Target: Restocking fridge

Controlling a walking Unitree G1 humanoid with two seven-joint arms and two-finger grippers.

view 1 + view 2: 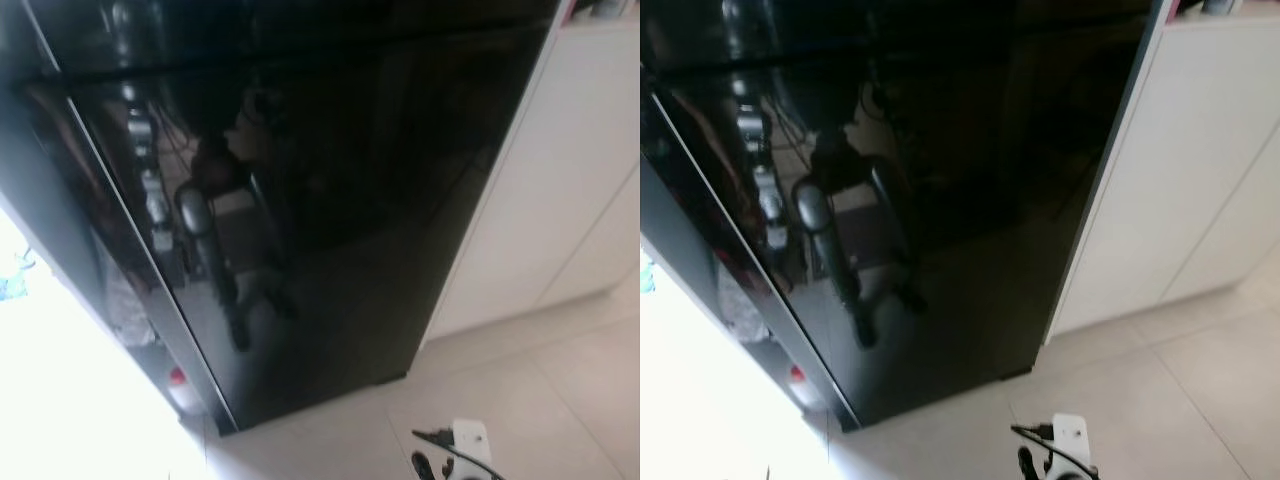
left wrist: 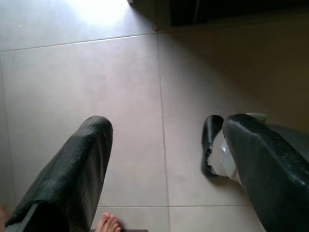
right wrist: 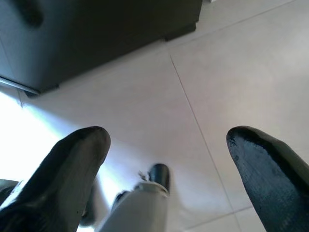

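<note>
A tall fridge with a glossy black door [image 1: 340,180] stands right in front of me, and the door mirrors my own body and arm. Along the door's left edge a narrow gap shows shelves and a small bottle with a red cap [image 1: 180,388]. My left gripper [image 2: 166,125] hangs over the tiled floor, open, with nothing between its fingers. My right gripper [image 3: 166,137] also hangs open and empty above the floor, near the fridge's bottom corner [image 3: 96,43].
A white cabinet [image 1: 570,170] stands against the fridge on the right. Pale floor tiles [image 1: 560,400] stretch in front. A person's bare toes [image 2: 108,224] rest on the floor close behind my left gripper. Bright light falls at the left.
</note>
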